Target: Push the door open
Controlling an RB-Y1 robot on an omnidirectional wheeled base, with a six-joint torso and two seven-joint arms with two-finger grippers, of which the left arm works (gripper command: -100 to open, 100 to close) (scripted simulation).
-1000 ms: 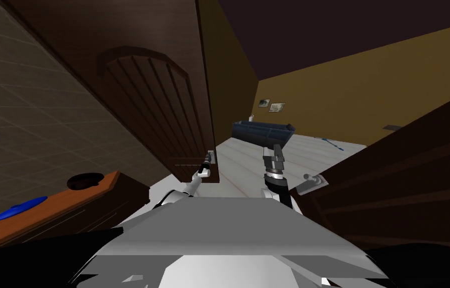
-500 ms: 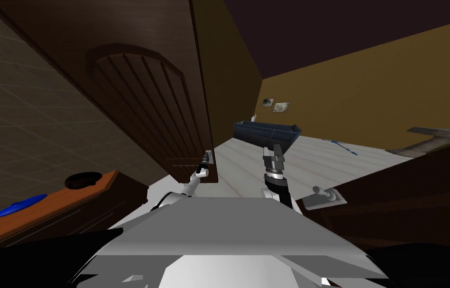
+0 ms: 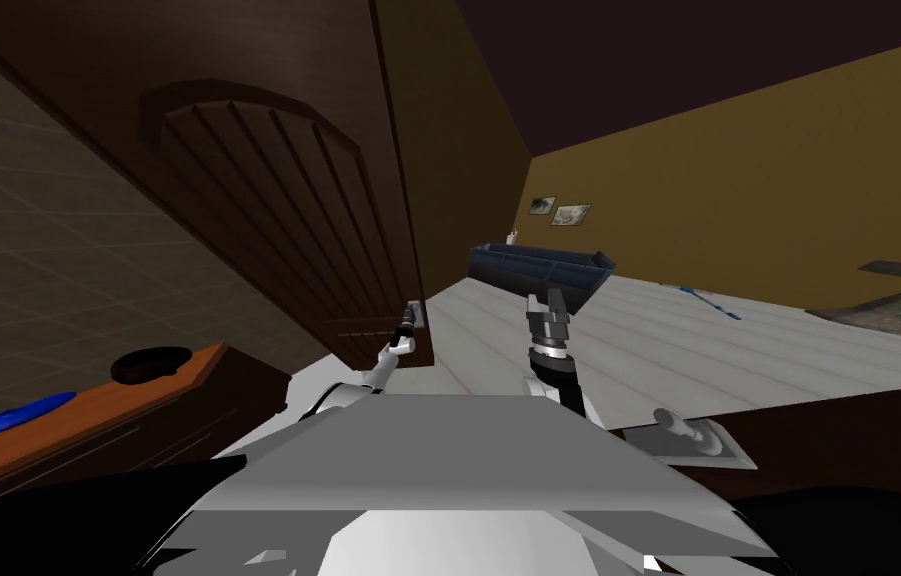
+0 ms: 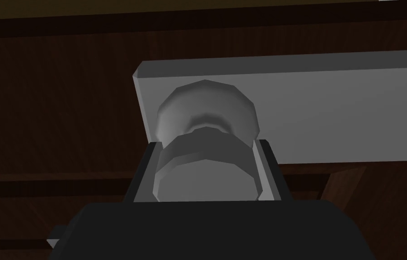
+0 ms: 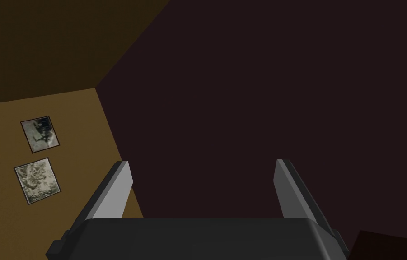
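The left gripper [image 4: 207, 174] is the arm at work. Its fingers [image 4: 264, 180] are closed on the grey knob [image 4: 204, 158] and press its two sides, with the knob's grey plate [image 4: 333, 108] and the dark brown door [image 4: 53, 113] straight ahead of them. The knob's stem runs along the fingers' own line and out of the door's face, so a push along that line should go squarely into the leaf. In the head view the door [image 3: 268, 200] stands to the front and left with its long axis upright. Its arched panel faces me, and its free edge, where the knob [image 3: 416, 314] sits, is toward the pale plank floor [image 3: 738, 340] beyond. The left gripper [image 3: 404, 332] meets it there. The right gripper [image 3: 550, 300] hangs apart to the right over the floor, its fingers spread wide and holding nothing. I judge the leaf already partly swung, and the next push belongs at this knob end, driven forward and leftward.
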